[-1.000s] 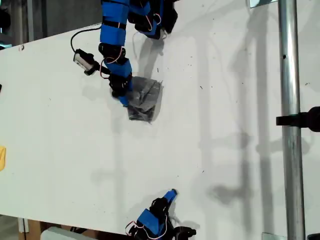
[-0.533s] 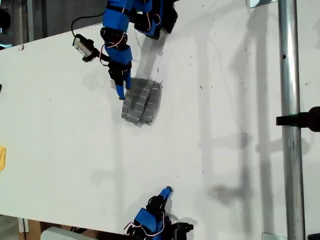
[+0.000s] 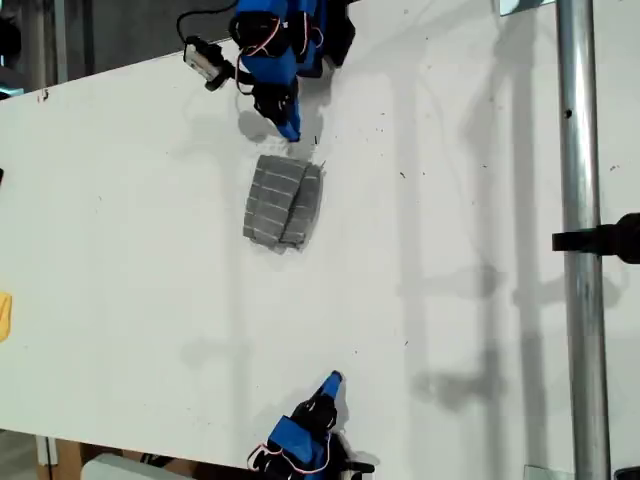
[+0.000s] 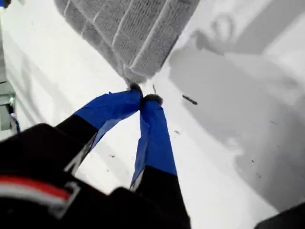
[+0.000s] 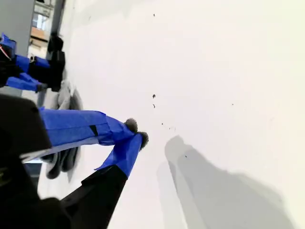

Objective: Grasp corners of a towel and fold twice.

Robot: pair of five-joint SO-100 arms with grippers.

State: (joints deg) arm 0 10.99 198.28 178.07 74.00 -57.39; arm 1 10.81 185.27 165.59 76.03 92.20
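Though folded, the towel [image 3: 283, 203] lies partly cropped beyond my first hand [image 4: 143, 98].

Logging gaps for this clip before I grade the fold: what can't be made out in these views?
- Towel: how many layers it has; in the exterior view the top layer hides those beneath.
- Towel in the first wrist view: cut off by the frame edge; only one corner shows.
- Towel in the second wrist view: mostly hidden behind my second gripper.
- Yellow object, exterior view's left edge: cut off, unidentifiable.

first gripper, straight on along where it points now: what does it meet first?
Likely the towel: in the first wrist view its near corner lies just past my first gripper, whose tips are shut and empty. Height above the table is unclear.
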